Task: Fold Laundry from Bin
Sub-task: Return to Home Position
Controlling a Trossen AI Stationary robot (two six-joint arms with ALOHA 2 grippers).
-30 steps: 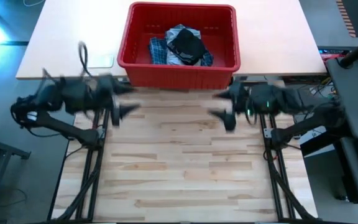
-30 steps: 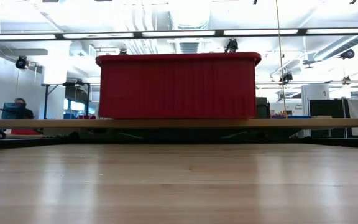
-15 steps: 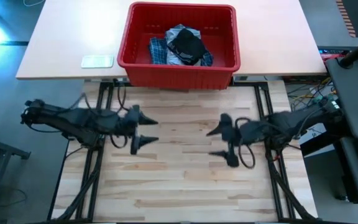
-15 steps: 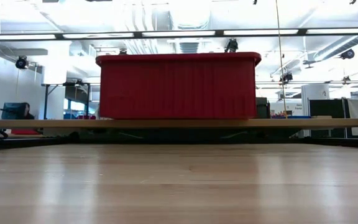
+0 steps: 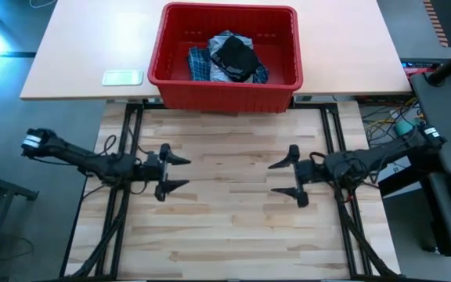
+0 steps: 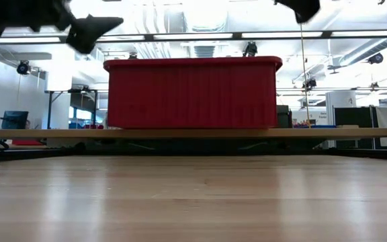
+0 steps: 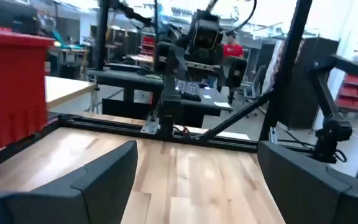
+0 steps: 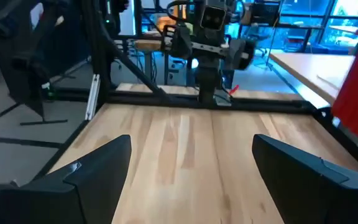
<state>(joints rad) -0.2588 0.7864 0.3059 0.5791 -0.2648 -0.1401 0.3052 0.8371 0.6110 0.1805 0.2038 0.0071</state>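
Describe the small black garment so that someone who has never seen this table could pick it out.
Start at the red rectangular plastic bin on the pale table. Inside it, the small black garment lies on top of blue-and-white plaid cloth and a pale garment. It is the only solid dark piece there.
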